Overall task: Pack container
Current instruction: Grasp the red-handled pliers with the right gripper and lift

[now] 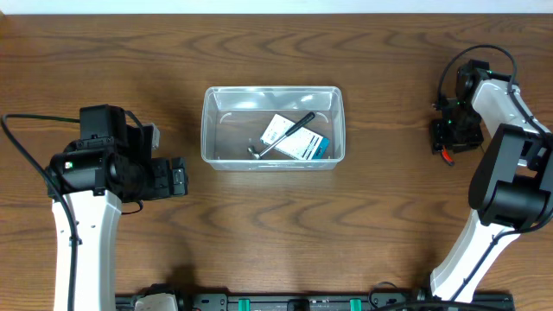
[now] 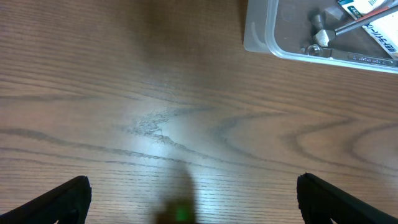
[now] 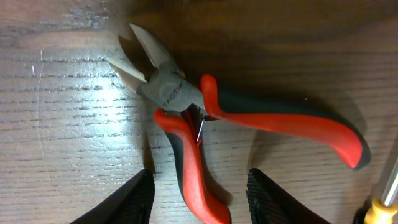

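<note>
The clear plastic container (image 1: 273, 128) sits at the table's middle and holds a small hammer (image 1: 281, 138) and a white-and-blue packet (image 1: 298, 140); its corner shows in the left wrist view (image 2: 323, 37). My left gripper (image 2: 193, 199) is open and empty over bare wood, left of the container. My right gripper (image 3: 198, 199) is open at the far right, low over red-and-black cutting pliers (image 3: 205, 124) lying on the table. One plier handle lies between its fingers, with a gap on each side.
A screwdriver with a yellow handle end (image 3: 379, 208) lies just right of the pliers. The right arm (image 1: 505, 173) stands along the table's right side, the left arm (image 1: 86, 199) along the left.
</note>
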`<action>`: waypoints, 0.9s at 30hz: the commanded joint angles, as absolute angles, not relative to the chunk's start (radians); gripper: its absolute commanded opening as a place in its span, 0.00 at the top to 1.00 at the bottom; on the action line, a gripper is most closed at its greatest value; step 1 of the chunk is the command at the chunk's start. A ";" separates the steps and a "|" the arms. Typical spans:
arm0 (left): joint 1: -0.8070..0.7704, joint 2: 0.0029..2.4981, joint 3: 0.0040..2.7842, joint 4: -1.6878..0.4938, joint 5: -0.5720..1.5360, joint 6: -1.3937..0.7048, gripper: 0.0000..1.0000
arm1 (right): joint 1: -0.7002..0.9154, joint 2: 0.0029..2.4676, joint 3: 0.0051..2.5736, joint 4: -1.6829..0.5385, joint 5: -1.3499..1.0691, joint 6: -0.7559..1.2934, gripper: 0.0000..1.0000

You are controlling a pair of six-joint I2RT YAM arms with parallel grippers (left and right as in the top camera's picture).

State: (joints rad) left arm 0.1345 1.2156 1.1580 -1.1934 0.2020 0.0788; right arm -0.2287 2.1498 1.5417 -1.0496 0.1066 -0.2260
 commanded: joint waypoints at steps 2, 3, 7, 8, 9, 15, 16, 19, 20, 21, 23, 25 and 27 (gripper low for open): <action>0.131 1.215 1.164 -1.197 0.191 0.074 0.02 | -0.233 2.162 1.517 -1.025 0.081 -0.218 0.48; 0.131 1.215 1.164 -1.197 0.191 0.074 0.02 | -0.233 2.162 1.509 -1.015 0.075 -0.218 0.47; 0.131 1.214 1.164 -1.197 0.191 0.074 0.02 | -0.233 2.162 1.471 -0.975 0.075 -0.217 0.47; 0.131 1.214 1.164 -1.197 0.191 0.074 0.02 | -0.233 2.162 1.463 -0.968 0.075 -0.218 0.46; 0.131 1.214 1.164 -1.197 0.191 0.074 0.02 | -0.233 2.162 1.458 -0.964 0.074 -0.217 0.45; 0.131 1.214 1.164 -1.197 0.191 0.074 0.02 | -0.233 2.162 1.450 -0.964 0.070 -0.217 0.61; 0.131 1.214 1.164 -1.197 0.191 0.074 0.02 | -0.233 2.162 1.450 -0.965 0.070 -0.217 0.67; 0.131 1.214 1.164 -1.197 0.191 0.074 0.02 | -0.232 2.162 1.450 -0.966 0.070 -0.217 0.74; 0.131 1.214 1.164 -1.197 0.191 0.074 0.02 | -0.232 2.162 1.450 -0.968 0.070 -0.217 0.74; 0.131 1.214 1.164 -1.197 0.191 0.074 0.02 | -0.232 2.162 1.450 -0.968 0.070 -0.217 0.74; 0.131 1.214 1.164 -1.197 0.191 0.074 0.02 | -0.232 2.162 1.450 -0.969 0.070 -0.217 0.76; 0.131 1.214 1.164 -1.197 0.191 0.074 0.02 | -0.231 2.162 1.450 -0.969 0.070 -0.217 0.82; 0.131 1.214 1.164 -1.197 0.191 0.073 0.02 | -0.227 2.162 1.450 -0.966 0.070 -0.217 0.90</action>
State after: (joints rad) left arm 0.1345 1.2156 1.1580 -1.1934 0.2020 0.0788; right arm -0.2287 2.1250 1.4860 -0.9714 0.0490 -0.2211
